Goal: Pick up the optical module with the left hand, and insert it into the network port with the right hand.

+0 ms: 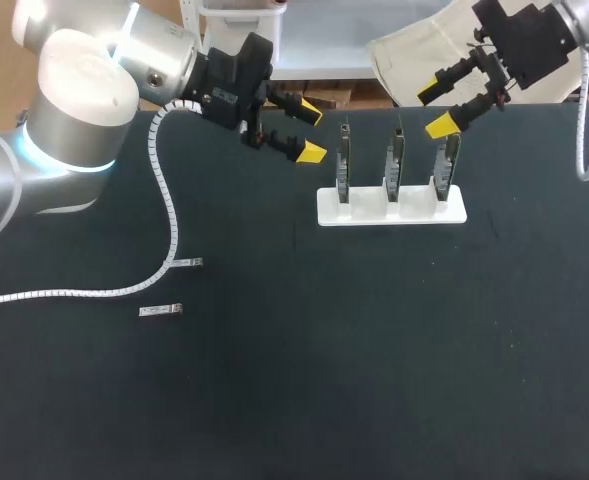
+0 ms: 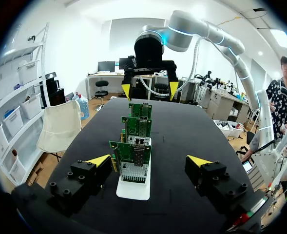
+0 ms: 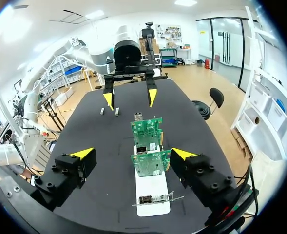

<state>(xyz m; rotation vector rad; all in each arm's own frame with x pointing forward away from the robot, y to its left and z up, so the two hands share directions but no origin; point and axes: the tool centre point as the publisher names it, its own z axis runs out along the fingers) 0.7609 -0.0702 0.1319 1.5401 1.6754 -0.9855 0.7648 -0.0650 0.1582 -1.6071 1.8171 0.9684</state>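
We find near optical module (image 1: 161, 311) and far optical module (image 1: 185, 262) too small for detail; circuit cards (image 1: 396, 165) stand edge-on in head view, ports hidden.

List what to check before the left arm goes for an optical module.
1. Left gripper open and empty: ok.
2. Right gripper open and empty: ok.
3. Left gripper above a module: not ok; it hangs beside the board stand, away from both modules.
4. Lone optical module lying free on the table: ok.
5. Second optical module clear of the cable conduit: cannot tell; the conduit bends right beside it.
6. Boards upright in the stand: ok.
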